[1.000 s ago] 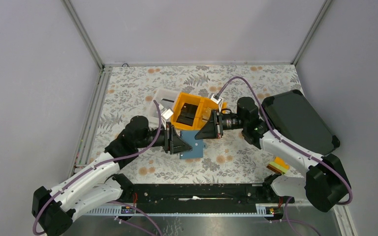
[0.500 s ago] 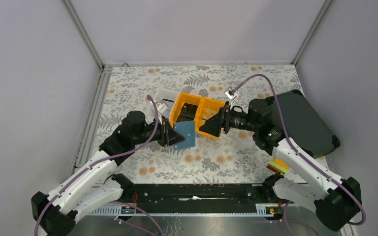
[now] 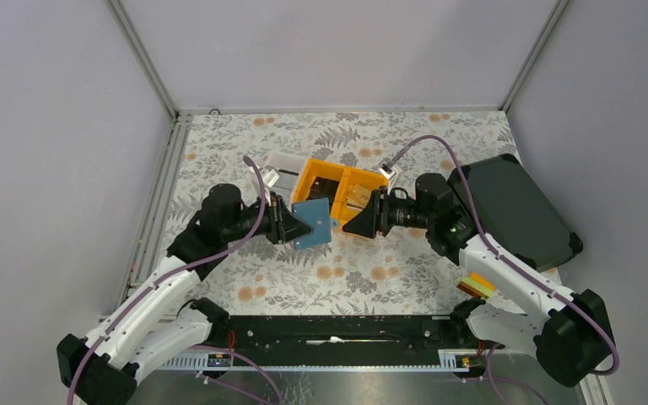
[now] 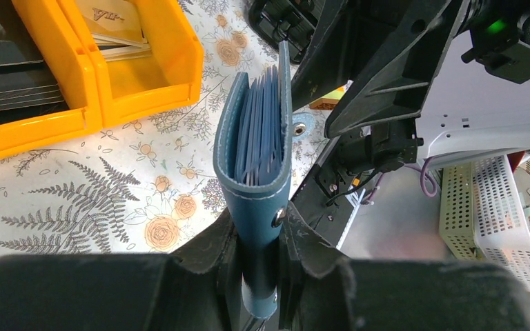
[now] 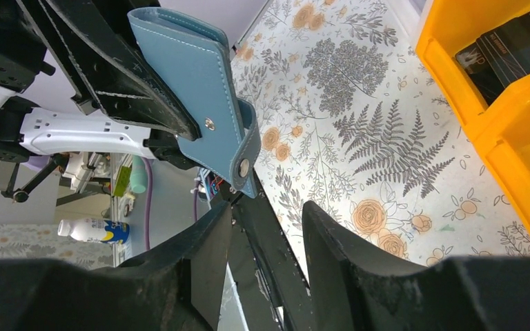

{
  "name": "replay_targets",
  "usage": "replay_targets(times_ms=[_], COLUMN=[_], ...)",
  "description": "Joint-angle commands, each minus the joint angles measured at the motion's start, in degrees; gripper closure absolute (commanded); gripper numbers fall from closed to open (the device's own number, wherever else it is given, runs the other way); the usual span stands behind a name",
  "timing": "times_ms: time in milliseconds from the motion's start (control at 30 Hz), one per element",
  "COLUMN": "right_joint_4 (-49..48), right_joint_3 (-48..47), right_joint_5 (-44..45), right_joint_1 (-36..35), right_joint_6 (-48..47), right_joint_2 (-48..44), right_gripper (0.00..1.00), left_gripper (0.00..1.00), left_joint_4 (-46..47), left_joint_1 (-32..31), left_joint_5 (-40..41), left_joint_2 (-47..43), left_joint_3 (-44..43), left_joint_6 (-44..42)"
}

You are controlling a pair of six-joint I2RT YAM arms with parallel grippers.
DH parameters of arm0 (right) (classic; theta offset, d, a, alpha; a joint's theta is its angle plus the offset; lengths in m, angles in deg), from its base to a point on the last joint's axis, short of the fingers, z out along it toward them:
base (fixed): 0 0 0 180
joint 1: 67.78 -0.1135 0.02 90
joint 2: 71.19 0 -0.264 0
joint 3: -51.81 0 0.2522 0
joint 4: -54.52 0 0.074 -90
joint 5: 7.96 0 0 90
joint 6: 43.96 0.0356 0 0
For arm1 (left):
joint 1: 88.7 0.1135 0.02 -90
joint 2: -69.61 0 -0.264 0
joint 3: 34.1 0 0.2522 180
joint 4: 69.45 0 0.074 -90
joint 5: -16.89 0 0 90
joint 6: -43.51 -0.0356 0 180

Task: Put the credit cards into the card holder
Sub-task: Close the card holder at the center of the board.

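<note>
**Top view**
- Holder (image 3: 314,224): a teal-blue flat rectangle, tilted and raised off the floral cloth (image 3: 245,152). It sits just in front of the orange bin (image 3: 308,187), between the two grippers.
- Left gripper (image 3: 301,226): clamped on the holder's left edge.
- Right gripper (image 3: 344,225): points at the holder from the right, just beside it. Whether they touch cannot be told here.
- Cards (image 3: 327,192): dark ones lie in the orange bin's left compartment, paler ones in its right.
- White bin (image 3: 280,162): behind and left of the orange bin, against it.
- Black case (image 3: 515,211): at the table's right side, well apart from the holder.

**Left wrist view**
- Holder: seen end-on and folded, with the two covers slightly ajar. Pale stitching runs along the edge, and lighter blue pocket layers show between the covers. A metal snap sits low on the right cover.
- Left fingers (image 4: 214,258): pinched tight on the holder's near end, by the snap.
- Orange bin: upper left on the cloth, with dark cards stacked in one compartment and a pale card in the next.

**Right wrist view**
- Holder: upper left, showing a smooth teal cover with pale stitching. A short tab with a metal snap hangs at its lower corner.
- Right fingers (image 5: 200,255): spread apart with nothing between them. The tab hangs just above the gap.
- Cards: dark ones show in the orange bin at the upper right.
</note>
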Motion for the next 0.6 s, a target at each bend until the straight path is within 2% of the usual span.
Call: replay_targets(times_ms=[0,433,567], right_joint_4=[-4.3,-9.4,-10.2], right_joint_3=[-0.3,-1.3,-1.1], right_joint_5=[-2.0,-3.3,-3.2], right_joint_1=[-0.7,-2.9,-3.1], right_joint_6=[1.1,3.1,3.3], right_joint_2=[0.6,4.1,4.4], right_gripper=[0.52,0.65,0.78], left_gripper=[1.0,1.0,1.0], left_joint_4=[5.1,4.9,4.9], left_joint_1=[0.5,0.6,0.6], left_joint_5=[-2.7,-2.8,-2.7], left_joint_2=[0.5,1.2,1.2], left_joint_3=[-0.9,-0.9,-0.9], left_joint_6=[0.7,0.4,0.4])
